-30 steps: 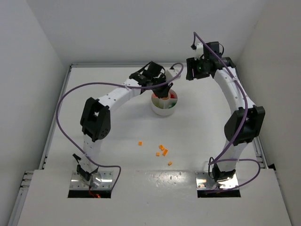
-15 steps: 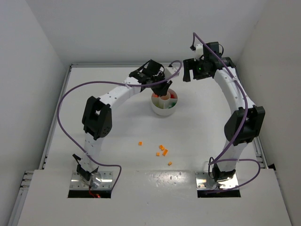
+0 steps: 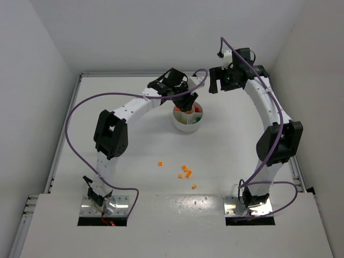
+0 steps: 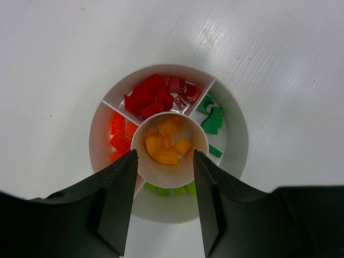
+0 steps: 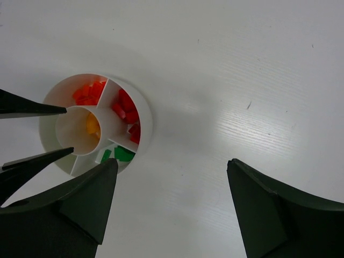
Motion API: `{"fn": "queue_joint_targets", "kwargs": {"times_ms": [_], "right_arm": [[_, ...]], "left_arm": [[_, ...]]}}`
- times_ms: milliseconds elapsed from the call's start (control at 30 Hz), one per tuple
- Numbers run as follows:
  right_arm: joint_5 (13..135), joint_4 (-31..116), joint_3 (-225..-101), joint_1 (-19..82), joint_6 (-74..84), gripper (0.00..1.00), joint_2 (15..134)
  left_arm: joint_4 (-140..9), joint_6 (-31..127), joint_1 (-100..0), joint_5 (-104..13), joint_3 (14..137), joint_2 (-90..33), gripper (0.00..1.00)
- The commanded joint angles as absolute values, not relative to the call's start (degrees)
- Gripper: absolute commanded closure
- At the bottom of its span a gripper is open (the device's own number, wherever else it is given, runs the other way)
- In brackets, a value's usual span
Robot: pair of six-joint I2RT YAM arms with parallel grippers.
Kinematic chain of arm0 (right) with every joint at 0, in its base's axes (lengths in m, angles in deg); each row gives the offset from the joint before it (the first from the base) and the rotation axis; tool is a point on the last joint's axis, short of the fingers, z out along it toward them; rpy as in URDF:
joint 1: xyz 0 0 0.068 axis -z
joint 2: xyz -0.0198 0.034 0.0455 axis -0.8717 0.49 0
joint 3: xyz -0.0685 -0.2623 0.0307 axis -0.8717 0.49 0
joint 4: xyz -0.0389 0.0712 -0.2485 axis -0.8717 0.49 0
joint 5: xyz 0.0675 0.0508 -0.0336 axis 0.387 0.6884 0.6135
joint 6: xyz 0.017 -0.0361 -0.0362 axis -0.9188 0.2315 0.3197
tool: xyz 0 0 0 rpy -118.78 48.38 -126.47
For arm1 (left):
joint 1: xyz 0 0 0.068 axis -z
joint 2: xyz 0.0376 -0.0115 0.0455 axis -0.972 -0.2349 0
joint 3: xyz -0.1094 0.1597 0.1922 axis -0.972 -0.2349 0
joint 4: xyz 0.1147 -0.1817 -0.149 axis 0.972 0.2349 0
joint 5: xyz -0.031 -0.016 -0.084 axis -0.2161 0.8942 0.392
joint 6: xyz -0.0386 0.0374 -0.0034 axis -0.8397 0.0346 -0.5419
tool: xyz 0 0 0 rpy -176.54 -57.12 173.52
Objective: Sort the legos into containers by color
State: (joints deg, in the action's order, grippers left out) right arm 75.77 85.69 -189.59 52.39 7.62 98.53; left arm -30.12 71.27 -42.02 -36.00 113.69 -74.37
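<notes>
The dish [image 4: 232, 141] sits toward the far side of the table [image 3: 134, 145], with red bricks [image 4: 149, 98] in one wedge and yellow ones [image 4: 164, 148] in its central cup [image 4: 161, 173]. My left gripper [image 4: 164, 157] hangs over that cup, jaws apart, empty. My right gripper [image 5: 172, 164] gapes wide beside the dish. Orange strays [image 3: 186, 172] lie nearer my bases.

From the left wrist, the 2 fingers of the left gripper [image 4: 165, 156] cover the near rim of the dish [image 4: 240, 141] — the light green bricks [image 4: 166, 190] show only as a sliver between them. From above, that gripper hides the dish's far side, and the loose orange bricks [image 3: 185, 171] on the worktop [image 3: 134, 150] are too small to tell their shapes. The right gripper [image 5: 173, 161] is cut off by the bottom edge of its wrist view.
</notes>
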Motion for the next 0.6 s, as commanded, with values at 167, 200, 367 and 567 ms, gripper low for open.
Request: {"fn": "queue_joint_targets", "kwargs": {"times_ms": [167, 200, 367, 567], "right_arm": [[77.9, 85.12, -189.66, 52.66, 7.96, 0.17, 97.91], [79.81, 85.12, -189.66, 52.66, 8.75, 0.19, 97.91], [84.48, 86.52, -182.29, 51.44, 15.51, 0.24, 93.09], [88.46, 85.83, -170.26, 40.38, 20.88, 0.3, 88.5]], "left_arm": [[-30.68, 70.77, -43.1, -35.81, 114.86, -73.16, 0.51], [-30.68, 69.9, -43.97, -34.06, 114.86, -72.54, 0.51], [-42.61, 57.19, -50.03, -32.29, 107.4, -63.76, 0.43], [-37.82, 50.47, -59.97, -35.62, 106.68, -55.58, 0.12]]}}
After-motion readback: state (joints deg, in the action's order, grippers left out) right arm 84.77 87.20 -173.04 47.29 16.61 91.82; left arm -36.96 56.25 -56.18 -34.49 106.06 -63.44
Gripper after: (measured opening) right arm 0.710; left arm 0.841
